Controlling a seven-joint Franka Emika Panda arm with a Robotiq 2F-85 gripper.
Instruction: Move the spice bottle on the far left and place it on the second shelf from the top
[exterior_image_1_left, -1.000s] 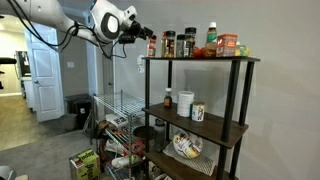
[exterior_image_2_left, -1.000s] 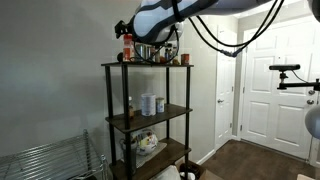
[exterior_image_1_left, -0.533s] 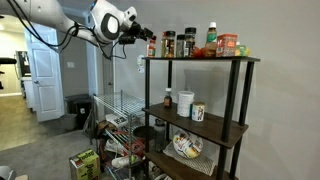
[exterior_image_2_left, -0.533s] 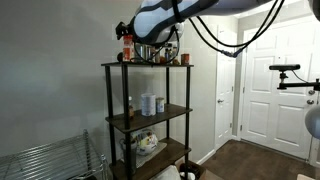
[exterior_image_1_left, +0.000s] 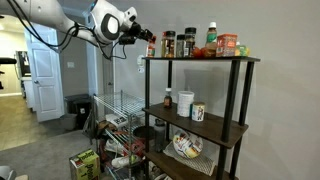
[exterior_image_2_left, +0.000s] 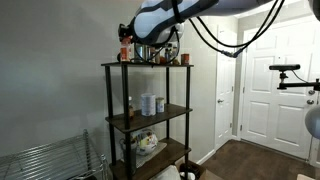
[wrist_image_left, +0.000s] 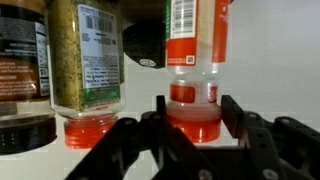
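The spice bottle (wrist_image_left: 195, 100) has a reddish-orange body and a light label, and stands at the end of the top shelf's row (exterior_image_1_left: 152, 46) (exterior_image_2_left: 127, 48). My gripper (wrist_image_left: 192, 118) is shut on it, one dark finger pressed against each side of its red cap. The wrist picture is upside down. In both exterior views the gripper (exterior_image_1_left: 148, 42) (exterior_image_2_left: 131, 46) reaches in at top-shelf height. The second shelf (exterior_image_1_left: 226, 127) (exterior_image_2_left: 176, 110) is a dark-brown board one level below.
More jars stand on the top shelf: a green-spice jar (wrist_image_left: 85, 55) right beside the held bottle, dark jars (exterior_image_1_left: 168, 44), a white-capped bottle (exterior_image_1_left: 211, 35) and an orange box (exterior_image_1_left: 229, 45). The second shelf holds a cup (exterior_image_1_left: 198, 112) and jars (exterior_image_1_left: 185, 102). A wire rack (exterior_image_1_left: 115, 120) stands beside the unit.
The gripper's fingers have closed in on the spice bottle. The arm and the bottle stay where they were.
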